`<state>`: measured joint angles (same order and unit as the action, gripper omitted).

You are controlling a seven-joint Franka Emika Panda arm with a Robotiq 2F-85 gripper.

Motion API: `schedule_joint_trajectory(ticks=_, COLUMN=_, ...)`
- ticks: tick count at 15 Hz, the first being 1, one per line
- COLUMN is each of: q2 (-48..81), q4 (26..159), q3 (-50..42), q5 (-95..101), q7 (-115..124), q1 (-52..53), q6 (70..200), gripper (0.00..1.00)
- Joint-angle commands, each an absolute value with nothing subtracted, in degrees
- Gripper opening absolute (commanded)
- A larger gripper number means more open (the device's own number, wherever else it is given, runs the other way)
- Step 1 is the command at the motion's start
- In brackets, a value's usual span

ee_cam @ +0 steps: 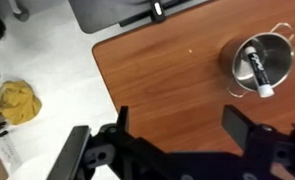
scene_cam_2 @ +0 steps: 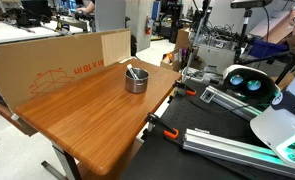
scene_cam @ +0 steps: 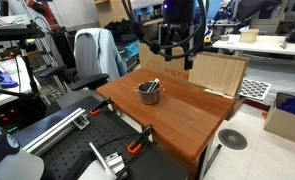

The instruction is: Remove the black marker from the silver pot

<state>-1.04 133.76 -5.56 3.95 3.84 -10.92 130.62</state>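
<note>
The silver pot [scene_cam: 149, 93] stands on the wooden table [scene_cam: 177, 115], and shows in both exterior views [scene_cam_2: 136, 79]. The black marker [ee_cam: 258, 69] lies tilted inside the pot [ee_cam: 262, 58] in the wrist view, its lighter tip low against the rim; it shows as a small stick in the exterior views [scene_cam: 151, 86] [scene_cam_2: 133, 71]. My gripper [scene_cam: 173, 47] hangs high above the table, behind the pot. In the wrist view its fingers [ee_cam: 182, 125] are spread wide apart over bare wood, empty, to the lower left of the pot.
A cardboard panel [scene_cam: 217, 73] stands at the table's back edge [scene_cam_2: 47, 70]. Metal rails and clamps [scene_cam: 112, 155] lie beside the table. An office chair [scene_cam: 87, 60] and cluttered desks stand around. A yellow object [ee_cam: 15, 100] lies on the floor.
</note>
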Motion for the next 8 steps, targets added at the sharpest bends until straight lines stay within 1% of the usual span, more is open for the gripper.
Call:
schedule_joint_trajectory(ticks=1, q2=2.8, q4=130.8, q3=-6.4, q5=-4.2, q7=1.0, q1=-9.6, q6=133.0, gripper=1.00)
schedule_joint_trajectory(ticks=8, q2=9.2, q4=126.0, q3=-5.4, q5=-9.9, q7=-0.7, q1=-8.5, q6=131.0, gripper=1.00)
